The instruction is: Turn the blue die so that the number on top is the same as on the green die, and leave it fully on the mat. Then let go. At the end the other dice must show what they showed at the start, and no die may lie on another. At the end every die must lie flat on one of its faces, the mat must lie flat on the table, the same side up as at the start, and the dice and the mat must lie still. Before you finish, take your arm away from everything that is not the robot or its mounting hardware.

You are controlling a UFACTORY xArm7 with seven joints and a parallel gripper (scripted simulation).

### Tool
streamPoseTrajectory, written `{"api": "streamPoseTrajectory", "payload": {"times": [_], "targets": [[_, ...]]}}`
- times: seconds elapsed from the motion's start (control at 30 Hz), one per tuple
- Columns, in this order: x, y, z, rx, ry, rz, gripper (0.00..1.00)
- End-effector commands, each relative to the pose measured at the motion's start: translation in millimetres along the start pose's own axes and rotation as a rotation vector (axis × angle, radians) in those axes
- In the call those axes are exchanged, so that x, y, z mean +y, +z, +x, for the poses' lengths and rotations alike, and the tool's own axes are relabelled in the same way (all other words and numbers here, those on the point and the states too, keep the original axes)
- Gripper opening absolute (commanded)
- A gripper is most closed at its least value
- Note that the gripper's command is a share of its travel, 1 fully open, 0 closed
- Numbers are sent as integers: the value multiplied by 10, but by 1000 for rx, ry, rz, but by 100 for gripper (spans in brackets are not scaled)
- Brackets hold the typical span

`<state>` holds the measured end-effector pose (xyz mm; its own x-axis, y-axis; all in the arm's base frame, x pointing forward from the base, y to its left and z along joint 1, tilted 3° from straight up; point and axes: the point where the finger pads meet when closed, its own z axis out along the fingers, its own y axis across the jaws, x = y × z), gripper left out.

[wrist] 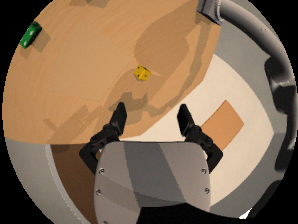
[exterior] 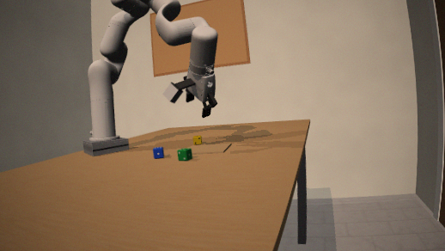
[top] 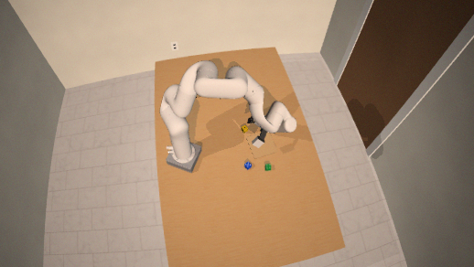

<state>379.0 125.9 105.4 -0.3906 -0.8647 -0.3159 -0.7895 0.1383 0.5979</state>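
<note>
Your jaws (exterior: 208, 106) stand fully apart with nothing between them, hanging high above the bench (exterior: 172, 202) in the upper middle of the exterior view. In the wrist view the two dark fingertips frame the lower middle of the picture, and the yellow die (wrist: 143, 72) sits just above the gap between them. The blue die (exterior: 158, 152) lies flat on the bench, left of centre in the exterior view, with the green die (exterior: 185, 154) near it on the right, apart from it. From the top view, the mat (top: 268, 147) shows only as a faint dashed outline; the blue die (top: 247, 165) lies below its lower left corner, outside it.
</note>
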Motion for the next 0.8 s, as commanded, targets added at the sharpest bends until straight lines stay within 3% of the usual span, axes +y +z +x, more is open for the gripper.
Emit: {"api": "streamPoseTrajectory", "payload": {"times": [0.0,0.1,0.2,0.23,0.37,0.53,0.67,0.77], "targets": [[-224,-223,311,59,-89,141,100],[-358,-407,535,114,-153,224,100],[-381,-443,575,125,-165,239,100],[-489,-626,772,181,-227,309,100],[-576,-802,945,237,-285,371,100],[-726,-1197,1288,366,-416,491,100],[-790,-1434,1465,448,-495,554,100],[-796,-1459,1483,457,-504,560,100]]}}
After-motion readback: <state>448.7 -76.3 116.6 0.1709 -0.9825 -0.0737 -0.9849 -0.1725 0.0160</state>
